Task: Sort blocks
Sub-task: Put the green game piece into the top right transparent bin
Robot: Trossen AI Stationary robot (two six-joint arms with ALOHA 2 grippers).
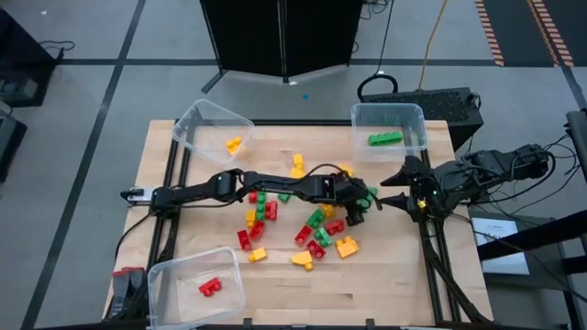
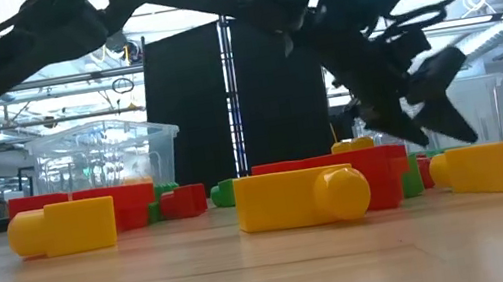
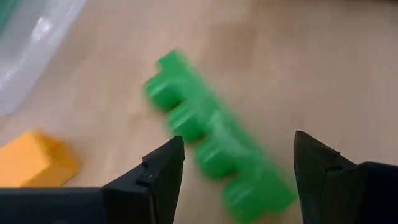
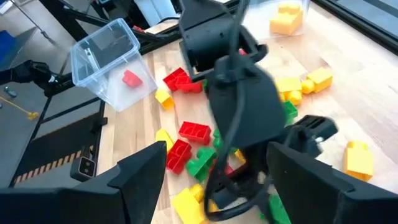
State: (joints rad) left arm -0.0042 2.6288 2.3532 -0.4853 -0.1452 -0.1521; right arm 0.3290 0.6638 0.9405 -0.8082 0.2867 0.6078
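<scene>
Wooden table (image 1: 394,275) with three clear bins and blocks (image 1: 303,225) scattered across its middle.
We find the left gripper (image 1: 360,209) reaching right across the pile, its jaws open over a long green block (image 3: 217,146) on the wood, not gripping it. The right gripper (image 1: 396,188) waits at the right edge, jaws open and empty. The far-right bin (image 1: 417,117) holds green, the far-left bin (image 1: 188,124) yellow, the near-left bin (image 1: 160,280) red.

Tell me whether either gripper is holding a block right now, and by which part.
Nothing is held. The left gripper is open over a long green block lying on the table between its fingers; the right gripper waits open at the table's right edge.
</scene>
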